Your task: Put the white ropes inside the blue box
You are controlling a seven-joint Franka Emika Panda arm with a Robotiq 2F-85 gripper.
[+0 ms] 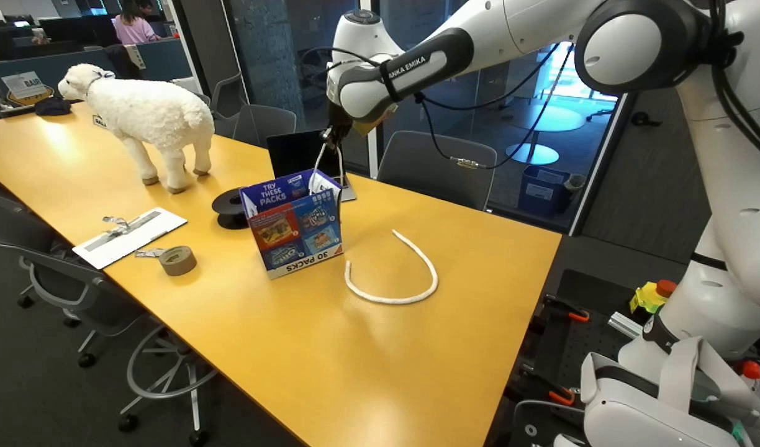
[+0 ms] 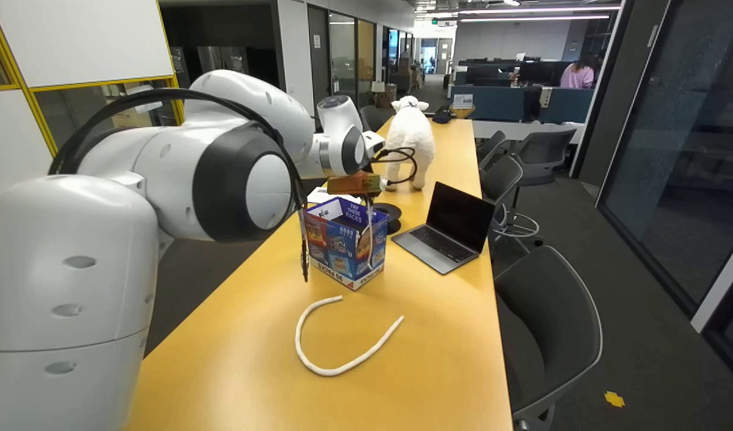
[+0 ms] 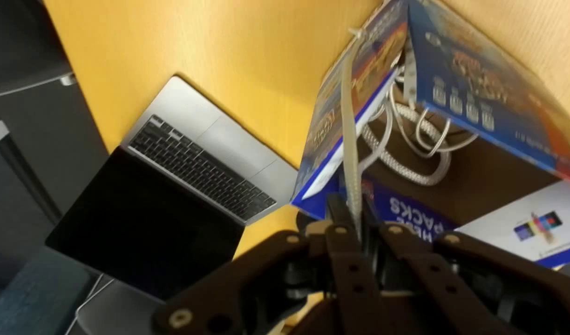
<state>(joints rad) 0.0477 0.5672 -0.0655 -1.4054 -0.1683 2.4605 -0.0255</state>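
The blue box (image 1: 296, 233) stands open-topped on the table and shows in both exterior views (image 2: 345, 254). My gripper (image 1: 332, 138) is above the box's rim, shut on a white rope (image 3: 349, 116). One strand of this rope hangs down outside the box wall on the laptop side (image 2: 370, 239). Another strand drops into the box (image 1: 316, 164). In the wrist view, several loops of white rope (image 3: 401, 170) lie inside the box. A separate white rope (image 1: 395, 300) lies in a U shape on the table beside the box, also seen in an exterior view (image 2: 327, 372).
An open laptop (image 2: 447, 230) stands close to the box. A black spool (image 1: 231, 214), a tape roll (image 1: 177, 261), a white board (image 1: 131, 236) and a toy sheep (image 1: 150, 115) are also on the table (image 1: 367, 366). Chairs (image 2: 549, 323) line the edges.
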